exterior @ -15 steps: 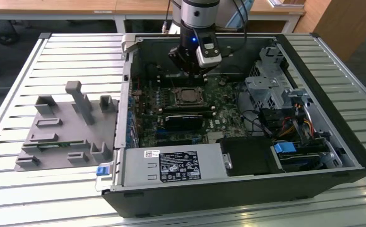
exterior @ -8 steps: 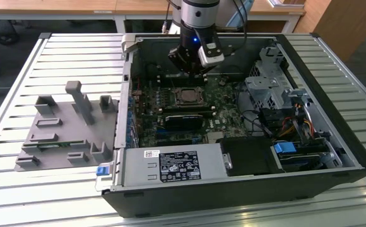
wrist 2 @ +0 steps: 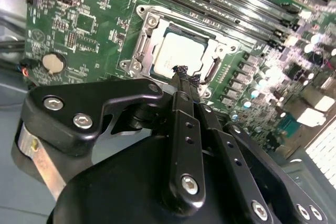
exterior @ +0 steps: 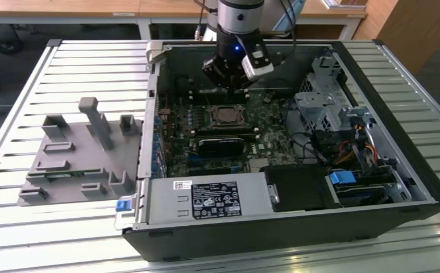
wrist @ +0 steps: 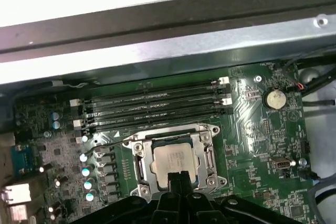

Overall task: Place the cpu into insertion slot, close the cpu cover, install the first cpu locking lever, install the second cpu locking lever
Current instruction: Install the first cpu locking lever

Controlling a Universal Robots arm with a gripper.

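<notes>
Exterior view: an open computer case lies on its side on a slatted metal table; a grey moulded tray rests beside it, on the exterior view's left; a robot arm reaches down into the case, and its gripper hangs above the green circuit board, just beyond the cpu, which sits near the middle of the board; a grey power supply fills the near part of the case

Second wrist view: the gripper has its two black fingers pressed together with nothing between them; the tips are poised over one edge of the cpu, very close, though contact cannot be confirmed; the chip sits in the insertion slot; the cpu cover, a thin silver frame, appears to lie flat around it, with the dull metal top showing through the cut-out; a coin battery sits well apart

First wrist view: the cpu sits square in the slot, near a row of long black memory slots; the cover frames it on all sides

Handling, as a judgement: the chip is probably light, stiff and flat, with a smooth top and a delicate underside, so it is best held by two opposite edges; the cover is likely thin, springy sheet metal, best pushed on its rim rather than on the chip
</notes>
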